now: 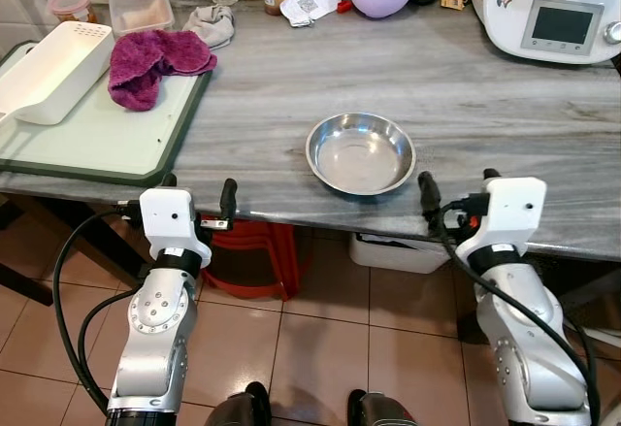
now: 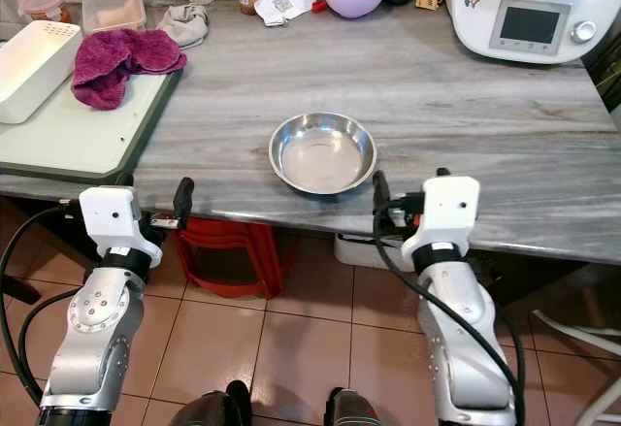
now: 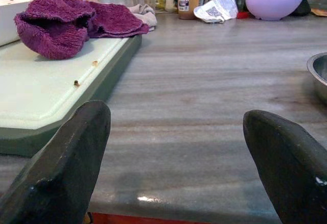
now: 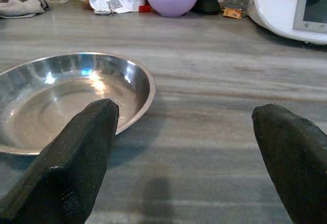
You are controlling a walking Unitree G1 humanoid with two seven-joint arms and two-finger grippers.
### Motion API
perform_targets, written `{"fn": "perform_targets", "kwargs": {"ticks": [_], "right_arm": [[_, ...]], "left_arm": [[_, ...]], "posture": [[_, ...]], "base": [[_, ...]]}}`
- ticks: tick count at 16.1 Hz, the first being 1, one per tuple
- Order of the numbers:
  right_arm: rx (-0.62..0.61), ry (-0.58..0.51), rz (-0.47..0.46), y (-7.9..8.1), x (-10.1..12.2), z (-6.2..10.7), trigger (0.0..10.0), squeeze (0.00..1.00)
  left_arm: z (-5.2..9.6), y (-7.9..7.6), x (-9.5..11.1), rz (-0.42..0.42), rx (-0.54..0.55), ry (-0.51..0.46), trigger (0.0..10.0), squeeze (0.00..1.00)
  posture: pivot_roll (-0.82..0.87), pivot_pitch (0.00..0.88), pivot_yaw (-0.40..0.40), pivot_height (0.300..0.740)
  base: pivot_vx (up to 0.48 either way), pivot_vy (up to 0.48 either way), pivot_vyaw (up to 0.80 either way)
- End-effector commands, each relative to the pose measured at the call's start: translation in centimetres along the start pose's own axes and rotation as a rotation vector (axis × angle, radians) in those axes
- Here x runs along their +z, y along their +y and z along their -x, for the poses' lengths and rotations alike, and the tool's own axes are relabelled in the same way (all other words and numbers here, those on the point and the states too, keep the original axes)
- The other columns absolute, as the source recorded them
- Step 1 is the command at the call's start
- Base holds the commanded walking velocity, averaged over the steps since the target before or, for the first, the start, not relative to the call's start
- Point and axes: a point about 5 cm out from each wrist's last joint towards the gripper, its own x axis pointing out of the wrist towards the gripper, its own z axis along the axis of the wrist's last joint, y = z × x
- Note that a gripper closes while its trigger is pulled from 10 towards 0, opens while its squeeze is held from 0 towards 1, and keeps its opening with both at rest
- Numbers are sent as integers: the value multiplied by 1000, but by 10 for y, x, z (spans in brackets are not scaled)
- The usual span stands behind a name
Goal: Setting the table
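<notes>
Both grippers, left and right, hang open and empty at the near table edge; the steel bowl seems placed, so next probably fetch another dish.

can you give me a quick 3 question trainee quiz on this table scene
1. True or false: the steel bowl holds food.
2. What lies on the green-edged cutting board: A) purple towel, B) eggs, C) a bottle?
3. Fill in: both the left gripper and the right gripper hover at the table's near edge with fingers ____.

Key: 1 false, it is empty. 2 A, the purple towel. 3 open.
</notes>
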Motion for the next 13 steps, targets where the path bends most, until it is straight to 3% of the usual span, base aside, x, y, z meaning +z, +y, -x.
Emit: {"fn": "perform_targets", "kwargs": {"ticks": [1,7,9,11,13], "right_arm": [[-17,0,-19,-3,0,3,10000,0],[-80,65,-54,-9,-9,1,10000,0],[-105,52,61,-9,-9,0,10000,0],[-104,48,17,-9,-10,1,10000,0],[-106,27,52,-9,-8,1,10000,0]], "left_arm": [[0,0,-4,-11,7,28,10000,0],[-3,-1,-5,-6,8,45,10000,0],[-4,-1,-5,-13,14,50,10000,0],[-4,0,-5,-15,17,52,10000,0],[-4,0,-6,-15,18,56,10000,0]], "posture": [[-194,197,0,740],[-196,201,2,740],[-196,202,3,740],[-198,204,5,740],[-198,204,5,740]], "base": [[0,0,0],[0,0,0],[-126,0,0],[-266,0,0],[-279,0,0]]}}
